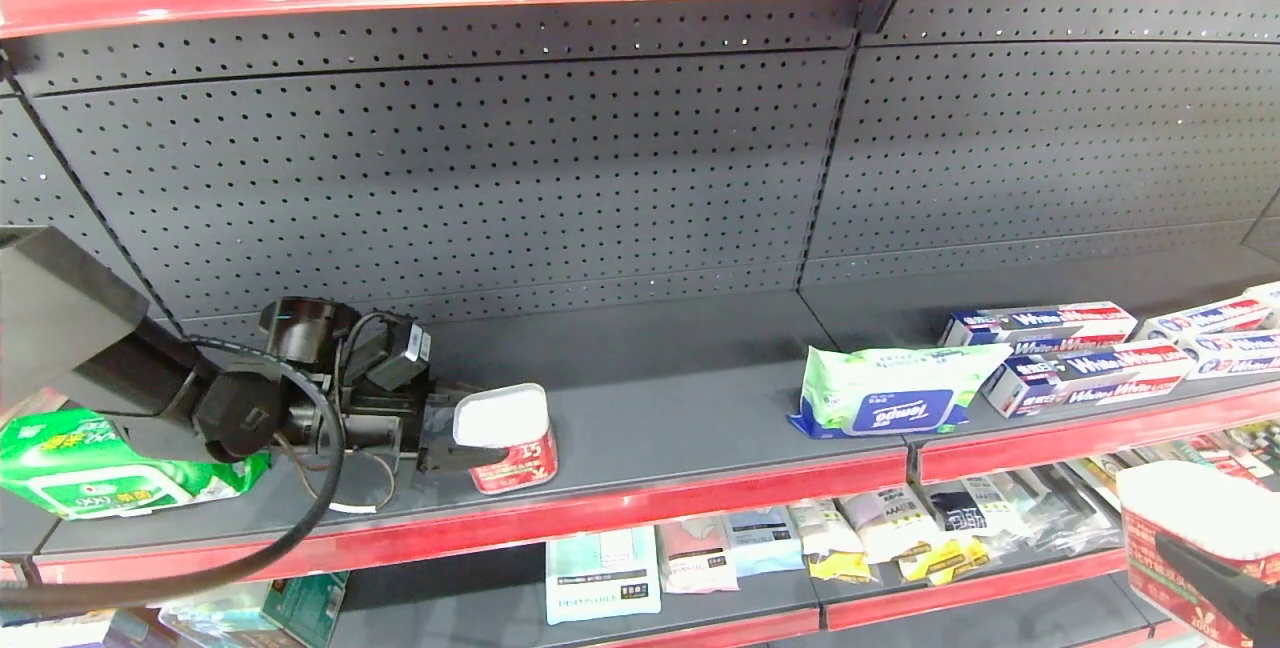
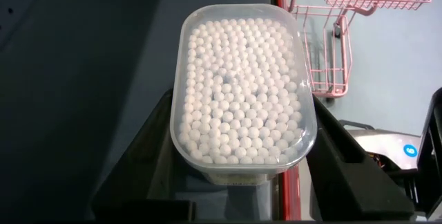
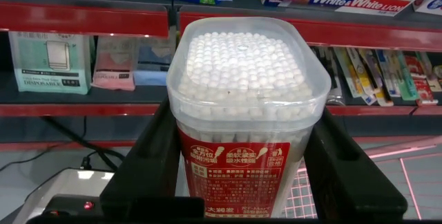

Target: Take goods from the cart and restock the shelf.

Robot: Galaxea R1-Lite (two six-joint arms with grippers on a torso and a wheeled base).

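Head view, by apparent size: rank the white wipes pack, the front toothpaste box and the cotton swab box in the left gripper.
1. white wipes pack
2. front toothpaste box, about as long but slimmer, so close
3. cotton swab box in the left gripper, clearly smallest

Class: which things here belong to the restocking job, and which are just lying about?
Job: cotton swab box in left gripper; second cotton swab box in right gripper; shelf; pink cart.
Lying about: wet wipes pack; toothpaste boxes; green wipes pack.
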